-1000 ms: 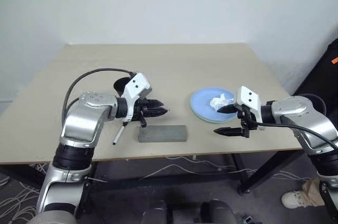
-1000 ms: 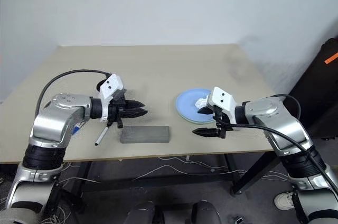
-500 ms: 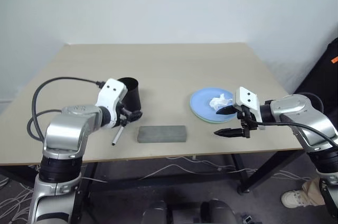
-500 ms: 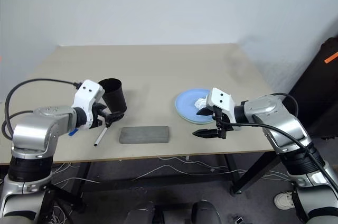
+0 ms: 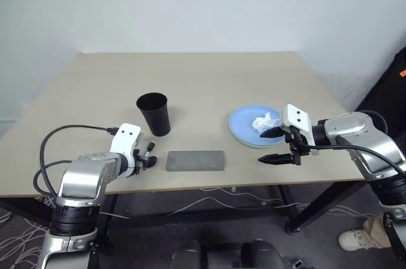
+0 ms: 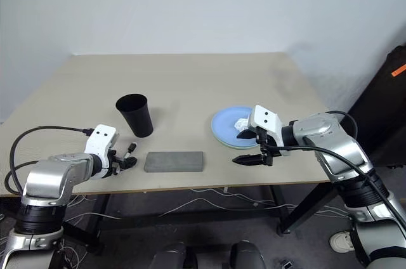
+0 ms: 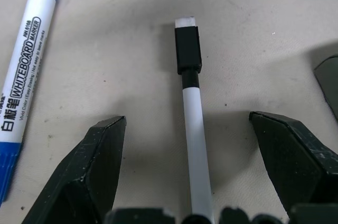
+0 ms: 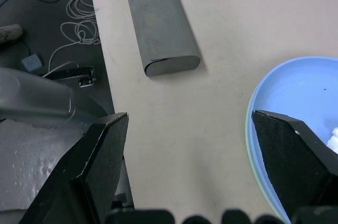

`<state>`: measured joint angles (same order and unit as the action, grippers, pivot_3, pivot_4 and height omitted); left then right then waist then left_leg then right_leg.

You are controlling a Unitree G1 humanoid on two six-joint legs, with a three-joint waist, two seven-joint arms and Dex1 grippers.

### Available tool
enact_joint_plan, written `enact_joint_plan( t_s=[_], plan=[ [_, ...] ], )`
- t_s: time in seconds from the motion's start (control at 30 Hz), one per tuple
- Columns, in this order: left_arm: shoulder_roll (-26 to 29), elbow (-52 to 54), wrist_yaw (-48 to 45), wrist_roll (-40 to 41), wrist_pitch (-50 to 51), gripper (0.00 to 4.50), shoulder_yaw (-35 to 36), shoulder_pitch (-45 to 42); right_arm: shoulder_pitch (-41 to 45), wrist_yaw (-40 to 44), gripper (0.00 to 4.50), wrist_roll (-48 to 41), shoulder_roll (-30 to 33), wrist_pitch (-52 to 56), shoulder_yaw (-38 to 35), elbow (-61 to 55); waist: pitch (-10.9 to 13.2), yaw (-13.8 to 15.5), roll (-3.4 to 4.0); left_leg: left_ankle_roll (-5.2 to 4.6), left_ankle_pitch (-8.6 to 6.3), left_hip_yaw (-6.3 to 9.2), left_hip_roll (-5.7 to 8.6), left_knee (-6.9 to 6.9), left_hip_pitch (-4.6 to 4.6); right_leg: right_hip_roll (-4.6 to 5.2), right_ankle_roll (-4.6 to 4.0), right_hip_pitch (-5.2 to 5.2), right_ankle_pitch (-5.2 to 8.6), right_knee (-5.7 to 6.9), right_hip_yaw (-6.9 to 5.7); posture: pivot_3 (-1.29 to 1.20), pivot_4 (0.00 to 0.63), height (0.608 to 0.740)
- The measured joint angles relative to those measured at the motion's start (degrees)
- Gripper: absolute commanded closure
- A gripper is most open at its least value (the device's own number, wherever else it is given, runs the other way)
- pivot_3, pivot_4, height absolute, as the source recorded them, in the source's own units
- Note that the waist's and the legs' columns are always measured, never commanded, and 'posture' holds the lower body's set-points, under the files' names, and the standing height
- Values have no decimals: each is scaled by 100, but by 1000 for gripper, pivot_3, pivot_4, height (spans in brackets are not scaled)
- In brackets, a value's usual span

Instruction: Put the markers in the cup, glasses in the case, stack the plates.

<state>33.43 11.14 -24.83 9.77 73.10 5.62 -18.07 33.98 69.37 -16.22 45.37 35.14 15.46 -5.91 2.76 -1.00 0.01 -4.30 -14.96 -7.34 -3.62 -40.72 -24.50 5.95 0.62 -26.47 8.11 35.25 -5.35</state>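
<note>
Lining up on the black-capped marker point(image 7: 193, 145) near the table's left front edge.

We had our left gripper point(image 7: 193, 182) spread wide with that marker lying flat on the table point(image 5: 209, 78) between the fingers, not yet touched; the blue-capped marker point(image 7: 21, 86) lay just beside it to the left, and the cup point(image 5: 153, 113) stood upright a bit farther back. We figured a marker that thin was light, stiff and prone to rolling, so pinching mid-barrel looked like the safest bet. The near edge was close, so there wasn't much room to nudge it that way, but there was plenty of open tabletop toward the far side. Our right gripper point(image 5: 274, 146) hung wide open and empty at the near rim of the stacked plates point(image 5: 244, 123), and the case point(image 5: 195, 160) lay shut between the two arms.
</note>
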Motion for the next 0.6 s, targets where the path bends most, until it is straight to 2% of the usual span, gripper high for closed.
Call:
enact_joint_plan(
  t_s=[0.03, 0.13, 0.47, 0.6],
  plan=[
    [-5, -25, 7, 9, -36, 475, 0, 5, 11, 0, 440, 1, -1, 0, 0, 0, -1, 2, 1, 2, 1, 1, 0, 0, 1, 0, -2, 1, -2, 0, -1, 0, 0, 737],
    [-62, -111, 45, 25, -132, 1067, -5, 6, 25, -1, 440, 2, -1, 0, 0, 0, -5, 12, 7, 6, 3, 1, -1, 3, 5, 3, -5, 2, -3, 0, -5, 0, 0, 737],
    [-89, -290, 106, 8, -300, 4327, -323, -74, 25, -37, 440, 3, -1, 0, 0, -2, -8, 10, 13, 36, 22, 1, -1, 80, 68, 4, -5, 24, -4, -35, -31, 0, 0, 737],
    [66, -445, 92, -31, -561, 4327, -505, -115, 25, -41, 440, 5, -1, 0, 0, -2, -6, 9, 14, 36, 22, 11, -2, 86, 76, 4, -5, 23, -4, -45, -52, 0, 0, 737]
  ],
)
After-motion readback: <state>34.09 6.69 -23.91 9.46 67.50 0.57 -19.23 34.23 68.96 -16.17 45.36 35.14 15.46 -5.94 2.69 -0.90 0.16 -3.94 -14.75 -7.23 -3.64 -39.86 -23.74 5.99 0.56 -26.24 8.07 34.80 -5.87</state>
